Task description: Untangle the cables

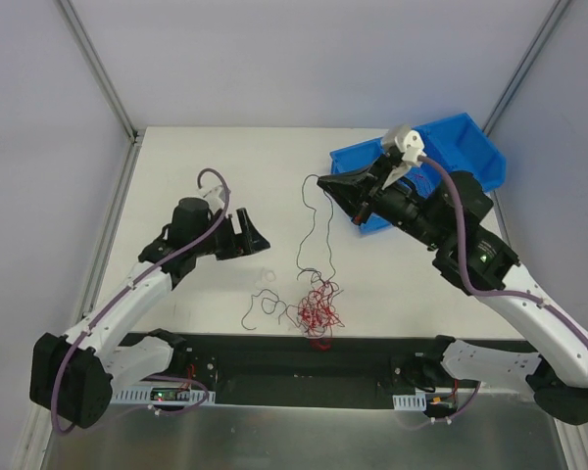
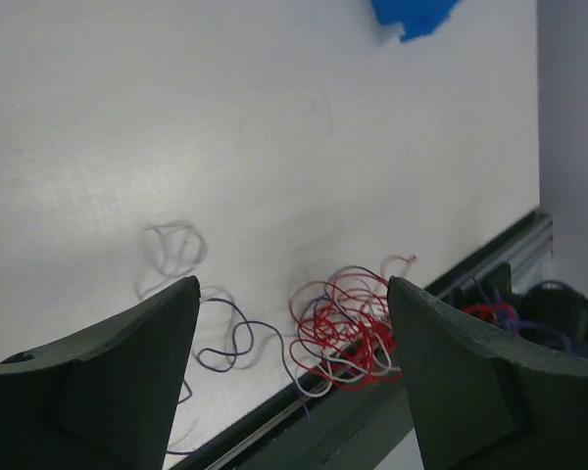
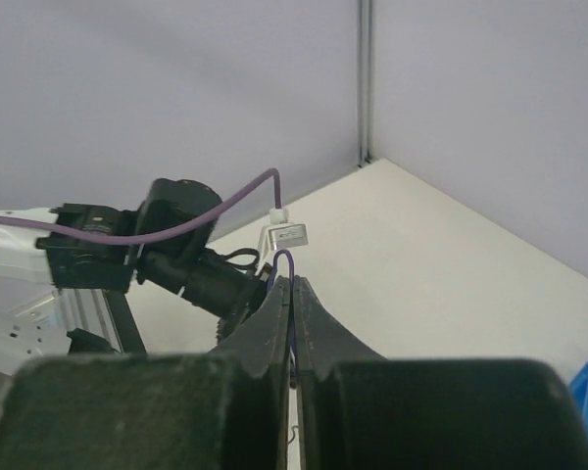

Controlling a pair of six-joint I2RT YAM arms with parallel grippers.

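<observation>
A: Where do the wires sit?

B: The tangle of cables (image 1: pixel 318 308), mostly red, lies on the table (image 1: pixel 206 166) close to its near edge, about midway between the two arm bases. One thin dark strand (image 3: pixel 291 284) climbs out of it and runs away from the bases, up to the right gripper (image 1: pixel 323 182).

A: So the right one has it?

B: Yes. In the right wrist view its fingers are pressed together with that strand pinched between them. The strand's long axis runs roughly near to far, from the clump up to the pincer, with some wavy slack.

A: And the other arm?

B: The left gripper (image 1: pixel 250 235) is spread wide and holds nothing. It hangs just left of the raised strand. The clump lies toward the near edge and to its right, and I judge it nearer the clump than the right gripper is.

A: Anything already apart?

B: A loose dark wire (image 1: pixel 263 308) curls on the table just left of the clump, and a pale loop (image 2: pixel 176 245) lies a bit farther out. Whether the dark wire touches the clump I can't tell; it is too fine.

A: The next move?

B: Probably the left pins the clump while the right draws the strand away toward the blue bin (image 1: pixel 470 147).
</observation>
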